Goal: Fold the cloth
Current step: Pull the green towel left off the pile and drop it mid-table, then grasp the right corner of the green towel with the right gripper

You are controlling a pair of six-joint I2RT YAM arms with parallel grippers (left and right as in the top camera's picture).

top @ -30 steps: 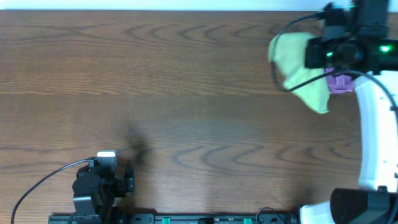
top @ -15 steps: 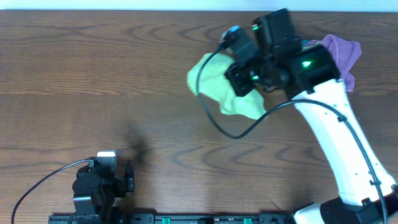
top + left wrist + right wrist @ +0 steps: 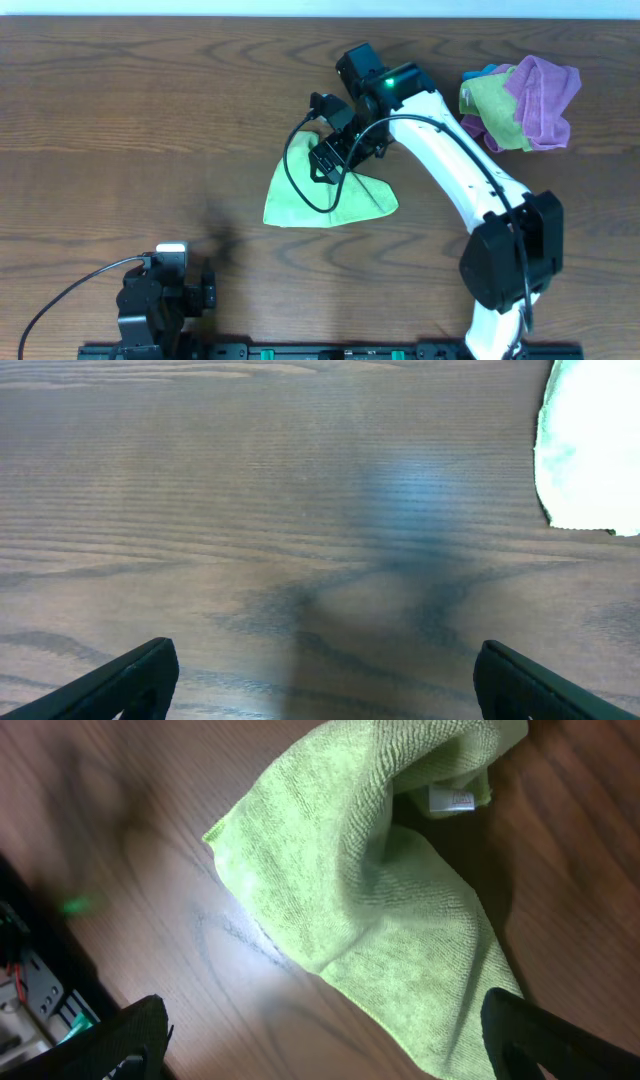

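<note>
The lime-green cloth [image 3: 335,198] lies rumpled on the wooden table just right of the middle, partly doubled over on itself. In the right wrist view the cloth [image 3: 380,890] shows a white label near its top fold. My right gripper [image 3: 328,156] hovers over the cloth's far edge, and the right gripper [image 3: 325,1040] is open with nothing between its fingers. My left gripper [image 3: 206,291] rests at the front left, far from the cloth. Seen from its own wrist, the left gripper [image 3: 325,680] is open over bare wood, with the cloth's edge [image 3: 590,450] glaring white at top right.
A bunched pile of a purple cloth [image 3: 545,85] and a duller olive-green cloth [image 3: 490,105] sits at the back right. The right arm's black cable [image 3: 297,185] loops over the lime cloth. A black rail [image 3: 300,352] runs along the table's front edge.
My right arm swung from the back right toward the middle carrying the cloth, then opened and let it drop onto the table. The left arm has not moved.
</note>
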